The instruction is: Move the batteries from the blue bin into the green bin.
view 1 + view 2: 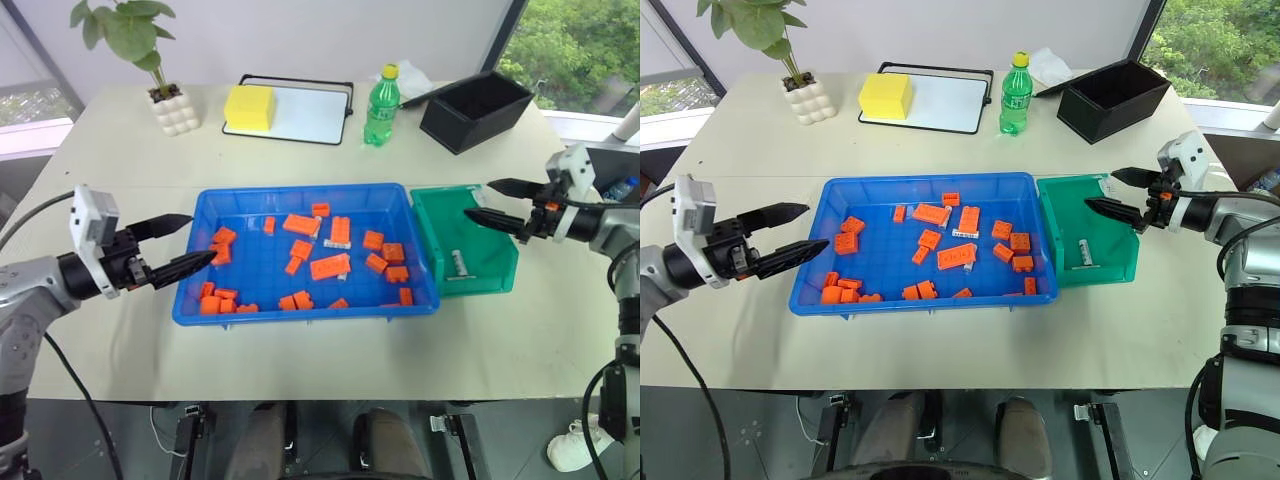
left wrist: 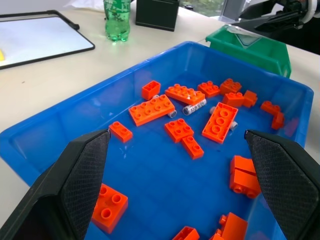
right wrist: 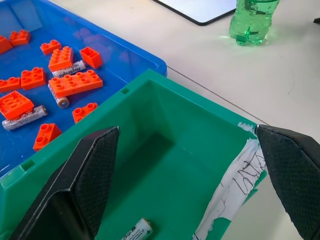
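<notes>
The batteries [image 3: 68, 69] left to move lie among the orange blocks [image 1: 330, 266] near the middle of the blue bin [image 1: 305, 316], toward its far side and the end next to the green bin [image 1: 497, 283]. From the right wrist view we make out about three: one tucked against a long block, one poking out from under that block's end, and one beside a square block. They lie flat, their long axes pointing different ways, and each touches or is partly covered by a block. One battery [image 1: 459, 262] already rests on the floor of the green bin, lying near its middle.

From there outward: the green bin stands just beside the blue bin's right end on the surface [image 1: 120, 150], the two rims touching or nearly so. Our right gripper [image 1: 495, 203] hovers over the green bin's far right corner, its fingers spread wide with nothing between them. Our left gripper [image 1: 170, 246] hangs at the blue bin's left end, just above the rim, its fingers also spread apart and empty, pointing along the bin toward the blocks.

We judge the remaining batteries lie nearer the right gripper, to its left and below it, across the shared rim. With the batteries lying at differing angles, the fingers would need to close across the short width, and the crowding blocks look likely to get in the way.
</notes>
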{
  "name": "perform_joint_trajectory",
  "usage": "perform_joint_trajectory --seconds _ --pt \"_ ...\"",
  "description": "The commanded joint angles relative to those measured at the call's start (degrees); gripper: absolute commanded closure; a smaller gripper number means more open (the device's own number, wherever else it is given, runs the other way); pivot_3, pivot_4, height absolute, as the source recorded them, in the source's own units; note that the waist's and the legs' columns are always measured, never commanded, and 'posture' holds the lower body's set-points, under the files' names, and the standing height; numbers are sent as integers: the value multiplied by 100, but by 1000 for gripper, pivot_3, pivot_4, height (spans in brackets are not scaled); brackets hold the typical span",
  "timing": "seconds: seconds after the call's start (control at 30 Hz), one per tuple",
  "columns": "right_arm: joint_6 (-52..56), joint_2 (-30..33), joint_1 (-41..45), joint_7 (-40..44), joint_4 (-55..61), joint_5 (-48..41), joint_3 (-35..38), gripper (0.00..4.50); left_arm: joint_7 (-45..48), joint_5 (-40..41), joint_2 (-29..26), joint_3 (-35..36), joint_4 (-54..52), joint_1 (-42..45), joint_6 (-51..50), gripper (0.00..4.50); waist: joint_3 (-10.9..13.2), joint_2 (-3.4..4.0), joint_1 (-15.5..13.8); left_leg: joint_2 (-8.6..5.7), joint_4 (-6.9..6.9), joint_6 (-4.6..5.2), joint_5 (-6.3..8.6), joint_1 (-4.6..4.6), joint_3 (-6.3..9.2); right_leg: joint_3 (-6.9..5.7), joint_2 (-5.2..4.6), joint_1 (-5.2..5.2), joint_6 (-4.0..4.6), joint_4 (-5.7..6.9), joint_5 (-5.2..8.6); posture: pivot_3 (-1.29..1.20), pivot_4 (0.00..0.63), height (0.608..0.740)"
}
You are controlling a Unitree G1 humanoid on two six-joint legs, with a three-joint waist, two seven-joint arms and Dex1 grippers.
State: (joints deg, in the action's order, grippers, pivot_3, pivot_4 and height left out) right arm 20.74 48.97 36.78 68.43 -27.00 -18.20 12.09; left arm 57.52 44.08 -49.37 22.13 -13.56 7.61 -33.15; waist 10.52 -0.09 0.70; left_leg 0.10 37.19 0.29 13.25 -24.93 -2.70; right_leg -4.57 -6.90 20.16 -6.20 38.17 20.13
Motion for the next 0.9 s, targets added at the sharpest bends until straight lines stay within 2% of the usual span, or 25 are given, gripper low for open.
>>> perform_joint_trajectory --seconds 0.03,0.9 --pt "-6 114 11 -7 248 -96 68 44 60 -60 -40 30 -10 94 113 0 0 0 1 0 0 0 0 0 0 0 0 0 0 0 0 0 150 739" --pt "-45 -39 63 -125 361 -148 -29 44 -181 -135 69 35 9 278 89 0 0 0 1 0 0 0 0 0 0 0 0 0 0 0 0 0 150 739"
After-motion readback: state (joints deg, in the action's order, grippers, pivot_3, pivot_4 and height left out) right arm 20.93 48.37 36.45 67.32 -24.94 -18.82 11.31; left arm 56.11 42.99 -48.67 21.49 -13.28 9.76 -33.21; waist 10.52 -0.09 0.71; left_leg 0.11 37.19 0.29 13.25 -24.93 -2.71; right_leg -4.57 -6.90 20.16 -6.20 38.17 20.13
